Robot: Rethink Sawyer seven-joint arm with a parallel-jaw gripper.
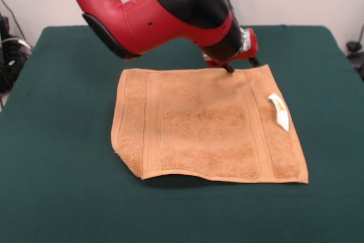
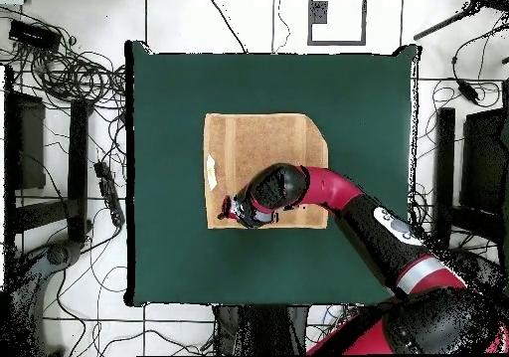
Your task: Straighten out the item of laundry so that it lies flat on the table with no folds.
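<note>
The orange-tan towel [image 1: 210, 126] lies spread on the green table [image 1: 57, 140], near its middle. Its stripe bands run near the left and right edges, and a white tag [image 1: 278, 110] lies to the right of the right band. The near left corner is cut off on a slant, as if turned under. My gripper [image 1: 230, 67] is down at the towel's far edge, near the far right corner, partly hidden behind the arm's black end. In the overhead view the gripper [image 2: 231, 212] is at the towel's [image 2: 263, 149] lower left corner, below the tag [image 2: 211, 167].
The red and black arm [image 1: 170, 15] reaches low over the table's far side and covers part of the towel in the overhead view. Cables [image 2: 70, 75] and dark stands [image 2: 25, 144] lie on the floor round the table [image 2: 368, 94].
</note>
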